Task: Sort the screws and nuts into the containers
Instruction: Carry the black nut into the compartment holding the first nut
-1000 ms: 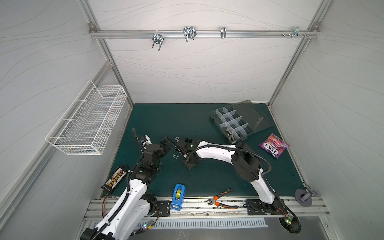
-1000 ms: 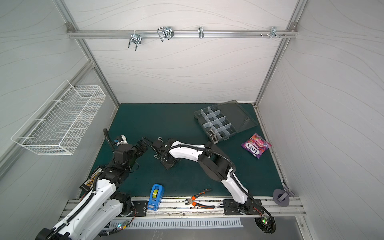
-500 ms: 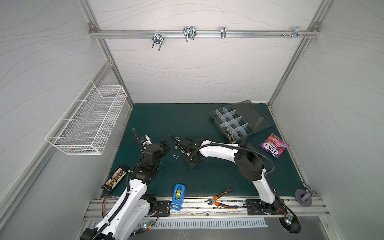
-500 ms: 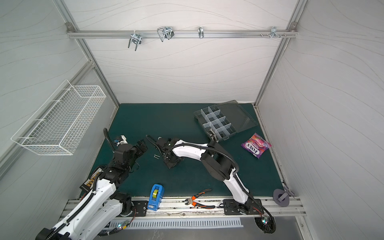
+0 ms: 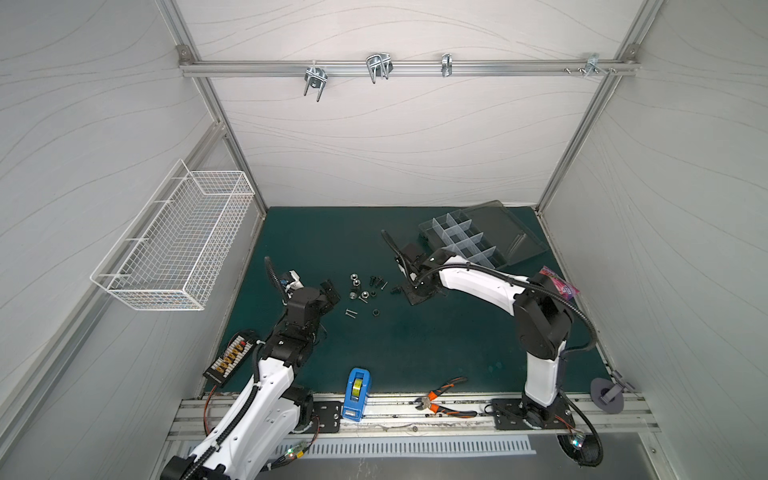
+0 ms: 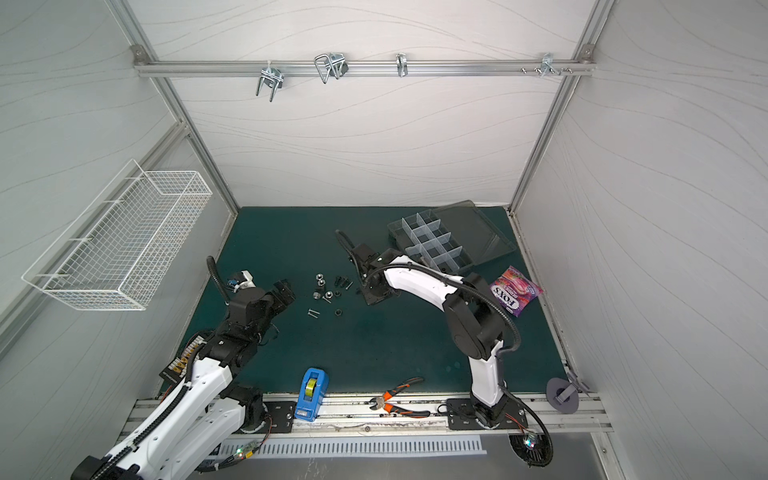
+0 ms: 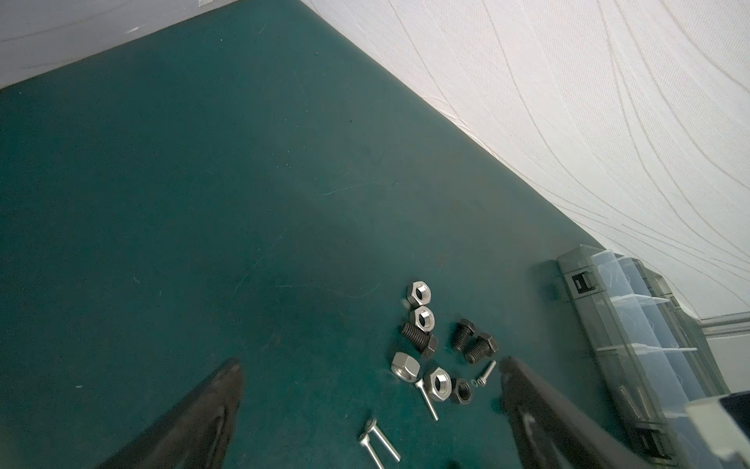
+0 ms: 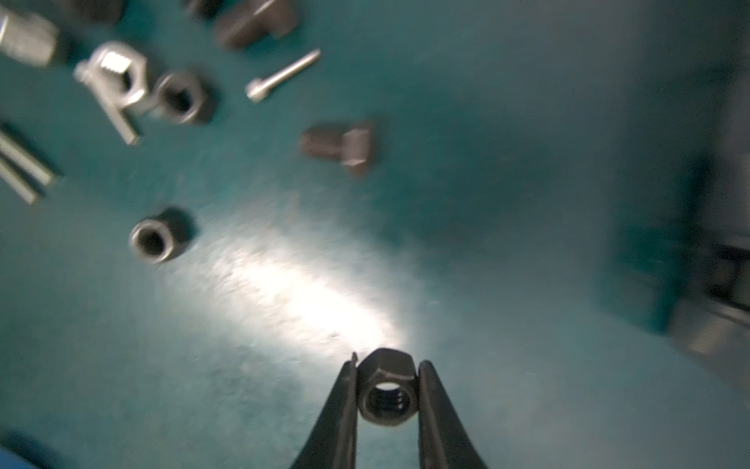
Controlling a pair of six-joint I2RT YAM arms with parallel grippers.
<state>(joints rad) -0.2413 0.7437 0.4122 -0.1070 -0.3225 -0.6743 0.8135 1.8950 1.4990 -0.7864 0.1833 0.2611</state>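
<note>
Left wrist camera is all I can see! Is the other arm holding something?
Observer: Yes. The right gripper pinches a black nut between its fingers.
Operator: Cool! What's behind me?
Observer: A blue tape dispenser, by the front edge of the mat in both top views.
Operator: Anything over on the right?
Observer: A pink candy bag lies on the mat, right of the organizer box.
</note>
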